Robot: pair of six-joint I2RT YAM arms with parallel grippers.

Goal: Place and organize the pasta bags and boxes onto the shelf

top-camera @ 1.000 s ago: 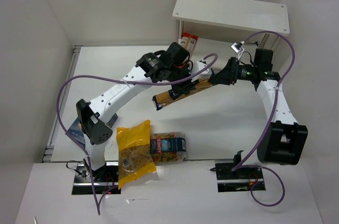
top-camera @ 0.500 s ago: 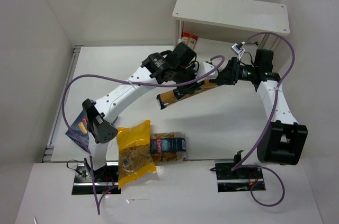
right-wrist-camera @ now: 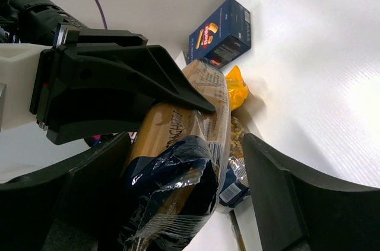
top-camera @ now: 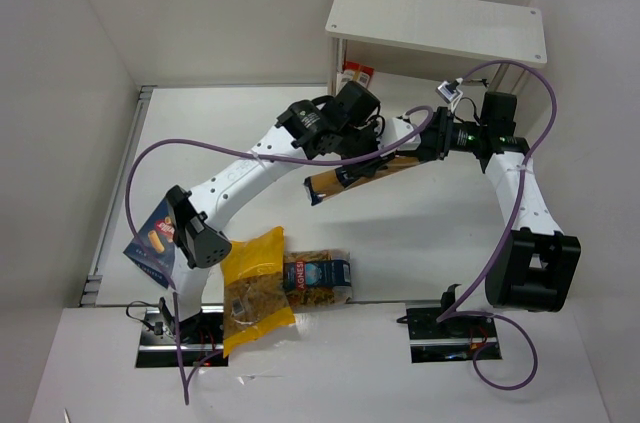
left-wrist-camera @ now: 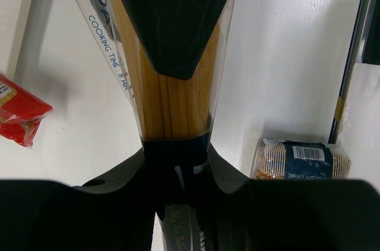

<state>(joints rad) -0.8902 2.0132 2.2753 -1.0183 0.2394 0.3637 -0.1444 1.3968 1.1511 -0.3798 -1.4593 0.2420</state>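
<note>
Top external: high above the near edge of the bench, looking down from far off over all of it and the shelf.
Left wrist: very near, looking along the spaghetti pack towards the bench.
Right wrist: very near, facing that spaghetti pack's dark end.
Shared: all three views see the spaghetti pack.

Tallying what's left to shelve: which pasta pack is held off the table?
The long spaghetti pack, clamped in the left gripper; the yellow bag, blue-labelled bag and dark blue box lie on the table.
</note>
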